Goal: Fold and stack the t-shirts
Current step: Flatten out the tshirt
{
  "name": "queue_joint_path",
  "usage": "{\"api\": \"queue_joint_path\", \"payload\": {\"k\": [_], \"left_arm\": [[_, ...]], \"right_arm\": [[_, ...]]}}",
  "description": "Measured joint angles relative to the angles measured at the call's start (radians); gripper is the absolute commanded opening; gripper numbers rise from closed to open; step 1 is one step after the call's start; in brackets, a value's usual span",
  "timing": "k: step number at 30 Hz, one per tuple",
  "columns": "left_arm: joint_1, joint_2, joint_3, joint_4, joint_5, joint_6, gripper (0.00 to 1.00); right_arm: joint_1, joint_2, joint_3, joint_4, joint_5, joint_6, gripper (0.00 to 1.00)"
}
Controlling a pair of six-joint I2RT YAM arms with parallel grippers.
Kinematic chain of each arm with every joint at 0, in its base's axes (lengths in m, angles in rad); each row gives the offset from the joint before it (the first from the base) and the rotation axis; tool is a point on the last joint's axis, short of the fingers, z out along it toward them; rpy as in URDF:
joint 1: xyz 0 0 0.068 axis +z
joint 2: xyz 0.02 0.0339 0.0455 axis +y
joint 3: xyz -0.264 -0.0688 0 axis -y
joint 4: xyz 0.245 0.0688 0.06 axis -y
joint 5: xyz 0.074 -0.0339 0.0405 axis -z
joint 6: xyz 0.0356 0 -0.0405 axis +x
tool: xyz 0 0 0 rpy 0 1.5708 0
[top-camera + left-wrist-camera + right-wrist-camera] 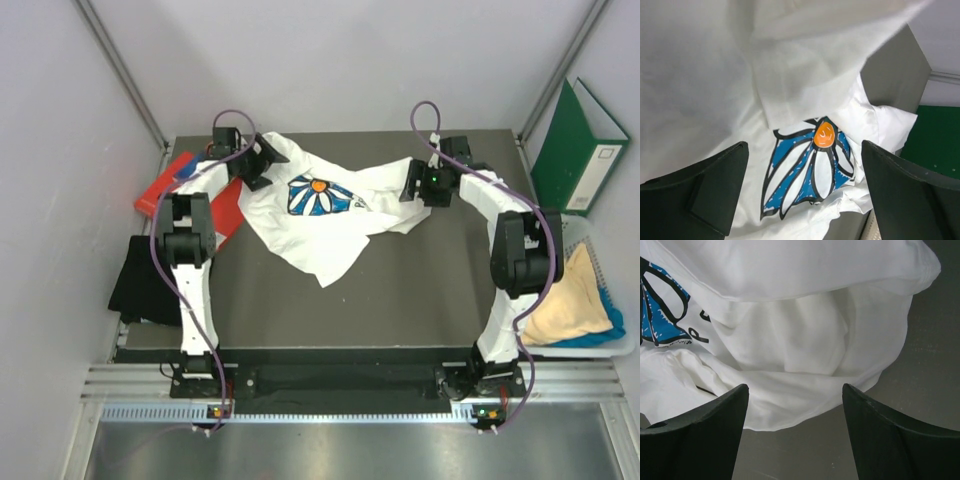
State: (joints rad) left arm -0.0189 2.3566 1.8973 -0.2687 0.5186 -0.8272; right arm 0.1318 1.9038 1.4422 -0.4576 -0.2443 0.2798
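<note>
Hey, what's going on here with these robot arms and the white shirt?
Two robot arms are working on a crumpled white t-shirt with a blue daisy print, unfolded on the dark table. The left gripper and the right gripper sit at its far side, both open. A black shirt hangs off the table's left edge.

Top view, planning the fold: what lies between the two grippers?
The white daisy t-shirt spans from the left gripper to the right gripper, its flower print midway; the top view shows it.
</note>
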Motion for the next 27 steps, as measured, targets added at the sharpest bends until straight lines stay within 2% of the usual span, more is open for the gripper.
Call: {"api": "queue_joint_path", "payload": {"k": [4,7,19,23,26,27], "left_arm": [[-0.008,-0.11,-0.079,0.012,-0.032,0.035,0.98],[-0.015,-0.124,-0.078,0.055,-0.044,0.042,0.95],[-0.065,0.014,-0.014,0.036,-0.089,0.057,0.87],[-0.066,0.033,0.026,0.037,-0.098,0.058,0.75],[-0.066,0.06,0.066,0.036,-0.105,0.056,0.54],[-0.066,0.073,0.08,0.036,-0.108,0.053,0.4]], "right_arm": [[0.0,0.0,0.0,0.001,-0.002,0.001,0.75],[0.0,0.0,0.0,0.0,-0.003,0.001,0.75],[-0.018,0.0,0.013,-0.01,0.008,0.0,0.76],[-0.034,0.0,0.013,-0.014,0.012,0.0,0.76],[-0.043,0.0,0.017,-0.022,0.013,0.0,0.76],[-0.045,0.0,0.019,-0.023,0.014,0.0,0.75]]}}
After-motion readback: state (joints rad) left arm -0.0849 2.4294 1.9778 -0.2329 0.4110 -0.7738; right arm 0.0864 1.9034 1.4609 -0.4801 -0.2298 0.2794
